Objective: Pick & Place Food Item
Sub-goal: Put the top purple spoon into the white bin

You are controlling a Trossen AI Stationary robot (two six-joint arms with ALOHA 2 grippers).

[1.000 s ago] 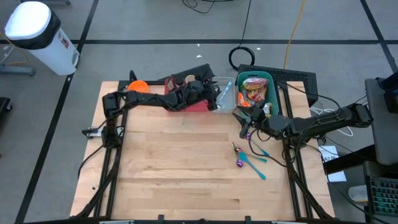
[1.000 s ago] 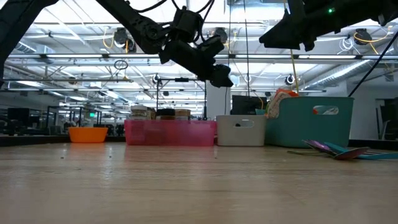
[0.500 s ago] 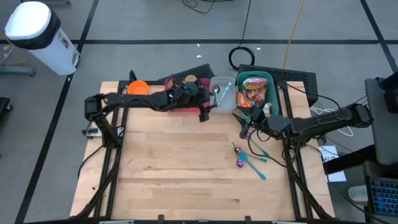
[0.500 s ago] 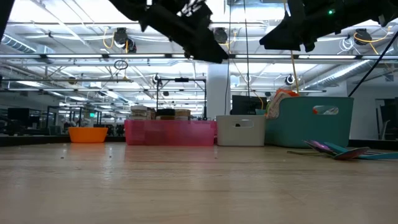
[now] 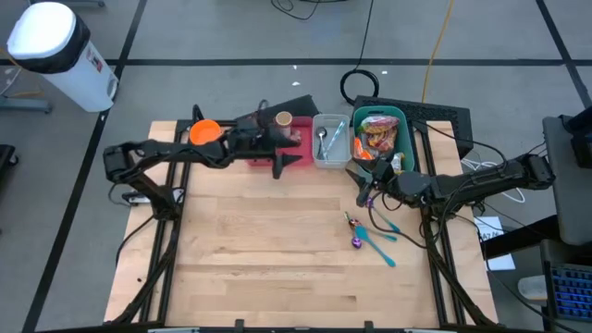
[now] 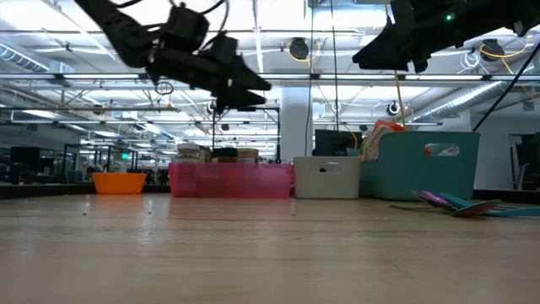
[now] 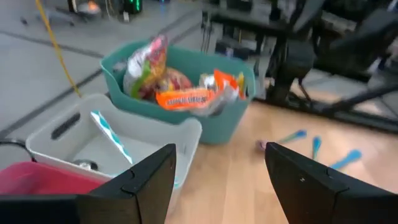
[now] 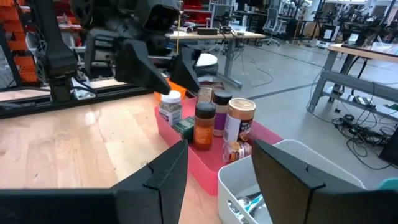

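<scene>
**Operator:** Hovering my left hand point(image 5: 277, 167) over the near edge of the pink tray point(image 5: 294, 159) at the back of the desk point(image 5: 268, 250). Its fingers stand apart with nothing between them; the left wrist view shows only air there.

**Observer:** And the food?

**Operator:** All of it sits in the teal bin point(image 7: 234, 121), packets piled up, an orange one point(image 7: 186, 98) on top. Beside that bin is the white bin point(image 5: 330, 139) with cutlery inside, then the pink tray holding jars and bottles point(image 8: 211, 121), and an orange bowl point(image 5: 206, 131) at the far left.

**Observer:** What about the other arm?

**Operator:** My right hand point(image 5: 367, 188) hangs just in front of the teal bin, off the desk. Its fingers are parted a little and I see nothing gripped in the right wrist view.

**Observer:** So where are we?

**Operator:** By my reckoning, no food item is in either hand, so a pick and a placement are both left to do. A few coloured spoons point(image 5: 377, 236) lie loose on the wood near the right arm.

**Observer:** Which arm goes in?

**Operator:** The right is closest to the packets, I'd judge.
</scene>
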